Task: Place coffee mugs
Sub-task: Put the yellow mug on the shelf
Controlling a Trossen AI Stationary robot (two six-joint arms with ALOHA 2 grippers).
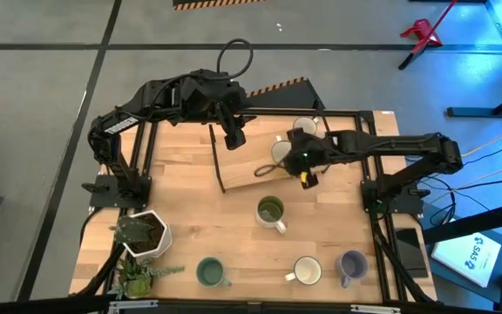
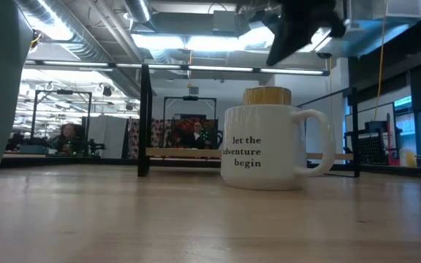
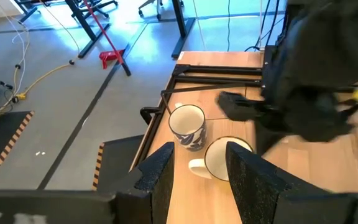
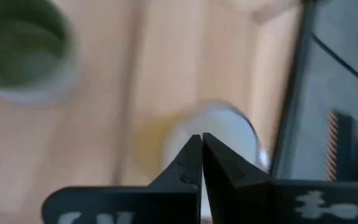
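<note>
Black fingers of the right gripper [image 4: 201,158] are pressed together with nothing between them, above the far right part of the wooden table [image 1: 199,227], where a cream mug [image 3: 227,158] and a white mug with blue pattern [image 3: 187,126] are seen side by side at the far edge. The left gripper [image 3: 197,171] is held with its fingers apart and empty, over the far middle of the table, facing those two mugs. Further out, a white mug with a green inside [image 1: 271,212] is set mid-table. Along the near edge a teal-green mug [image 1: 210,272], a white mug [image 1: 307,271] and a lavender mug [image 1: 352,264] are lined up. A hexagonal plant pot [image 1: 146,234] is placed at the near left
</note>
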